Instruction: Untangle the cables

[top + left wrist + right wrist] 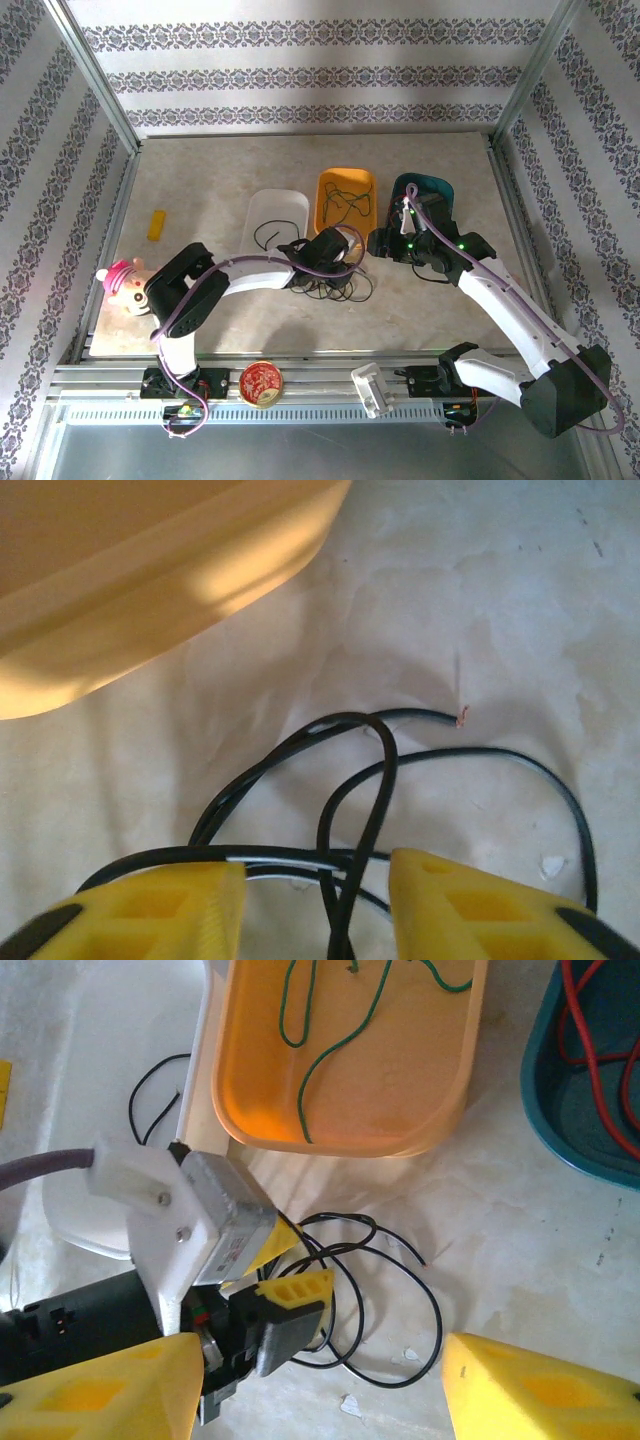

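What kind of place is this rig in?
Probably a lab robot cell dressed like a home: aluminium frame posts, patterned wallpaper panels, marble-look tabletop.

Soft, bright light falls from overhead, leaving only faint grey shadows on the pale desk (200, 190). Up close, a warm glare streaks the orange tub (150, 570), which is blurred. So are the yellow fingers (150, 910) nearest the lens.

No writing can be read anywhere. The small label (238, 1252) on the metal box (225, 1210) is too blurred to read.
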`<move>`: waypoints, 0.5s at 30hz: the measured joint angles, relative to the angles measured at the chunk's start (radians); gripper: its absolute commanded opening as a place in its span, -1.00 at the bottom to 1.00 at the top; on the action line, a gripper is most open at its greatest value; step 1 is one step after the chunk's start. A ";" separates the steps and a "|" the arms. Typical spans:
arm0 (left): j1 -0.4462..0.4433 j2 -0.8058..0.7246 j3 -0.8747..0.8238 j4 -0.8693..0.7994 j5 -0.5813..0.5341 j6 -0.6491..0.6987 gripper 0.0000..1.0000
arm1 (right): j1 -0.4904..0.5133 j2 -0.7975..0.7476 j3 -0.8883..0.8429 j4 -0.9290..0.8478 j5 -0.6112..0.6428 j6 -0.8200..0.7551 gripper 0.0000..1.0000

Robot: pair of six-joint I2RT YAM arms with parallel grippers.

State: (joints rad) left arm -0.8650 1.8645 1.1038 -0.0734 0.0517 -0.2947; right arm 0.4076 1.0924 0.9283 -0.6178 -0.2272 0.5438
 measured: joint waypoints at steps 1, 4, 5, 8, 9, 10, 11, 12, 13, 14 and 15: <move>0.000 0.005 0.006 0.000 0.001 0.003 -0.54 | 0.000 0.000 0.000 0.000 0.000 0.000 0.28; 0.000 0.009 0.019 0.008 0.001 0.005 -0.83 | 0.000 0.000 -0.002 0.000 0.000 -0.002 0.27; 0.000 0.009 0.020 0.016 0.004 0.005 -0.88 | 0.000 0.000 -0.004 0.000 0.000 -0.004 0.27; 0.000 -0.008 0.010 0.037 0.016 0.000 -0.95 | 0.000 0.000 -0.019 0.000 0.000 -0.018 0.27; 0.000 -0.030 -0.003 0.045 0.020 0.001 -0.96 | 0.000 0.001 -0.027 0.000 -0.001 -0.021 0.27; 0.000 -0.055 -0.017 0.052 0.023 0.000 -0.96 | 0.000 0.004 -0.035 0.000 -0.002 -0.024 0.27; 0.000 -0.090 -0.033 0.058 0.026 -0.002 -0.96 | 0.000 0.009 -0.044 0.000 -0.002 -0.026 0.28; 0.000 -0.131 -0.047 0.062 0.031 -0.002 -0.95 | -0.001 0.015 -0.053 0.000 -0.002 -0.027 0.28; 0.000 -0.163 -0.054 0.064 0.039 -0.003 -0.94 | -0.004 0.021 -0.060 0.000 -0.003 -0.029 0.28; 0.000 -0.201 -0.061 0.069 0.050 -0.003 -0.93 | -0.007 0.029 -0.068 0.000 -0.006 -0.031 0.28; 0.000 -0.241 -0.066 0.074 0.061 -0.003 -0.93 | -0.008 0.039 -0.073 -0.001 -0.007 -0.034 0.28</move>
State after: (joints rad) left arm -0.8646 1.6234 1.0382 0.0010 0.1131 -0.2977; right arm 0.3996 1.1313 0.8555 -0.6186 -0.2340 0.5095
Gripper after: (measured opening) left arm 0.067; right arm 0.639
